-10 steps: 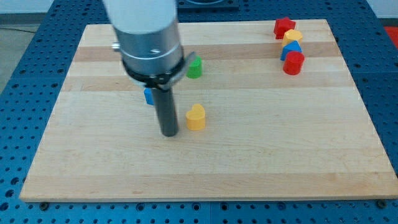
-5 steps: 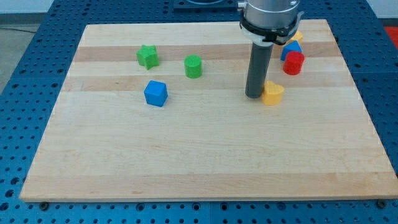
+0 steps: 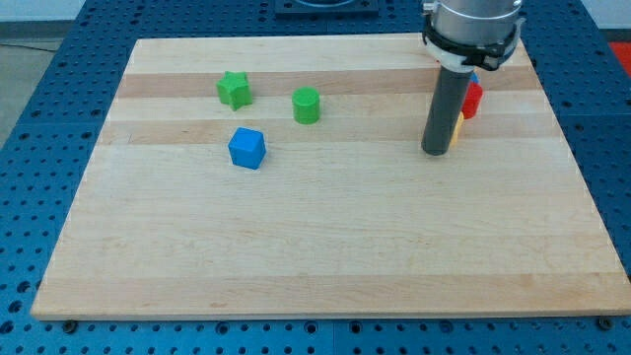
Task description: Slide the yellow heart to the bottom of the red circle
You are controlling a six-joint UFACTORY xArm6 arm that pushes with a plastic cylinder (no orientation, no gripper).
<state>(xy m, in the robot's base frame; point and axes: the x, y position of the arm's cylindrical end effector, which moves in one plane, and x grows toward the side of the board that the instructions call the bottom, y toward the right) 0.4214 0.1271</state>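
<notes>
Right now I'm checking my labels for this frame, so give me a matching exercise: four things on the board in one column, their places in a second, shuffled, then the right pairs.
Things:
1. green star
2. blue cube
3. my tip
4. red circle

Places:
A. just right of the rod, near the view's top right
B. farthest toward the view's left
C. below and between the two green blocks
D. against the left side of the yellow heart, which is mostly hidden behind the rod

Pairs: 1-B, 2-C, 3-D, 4-A
</notes>
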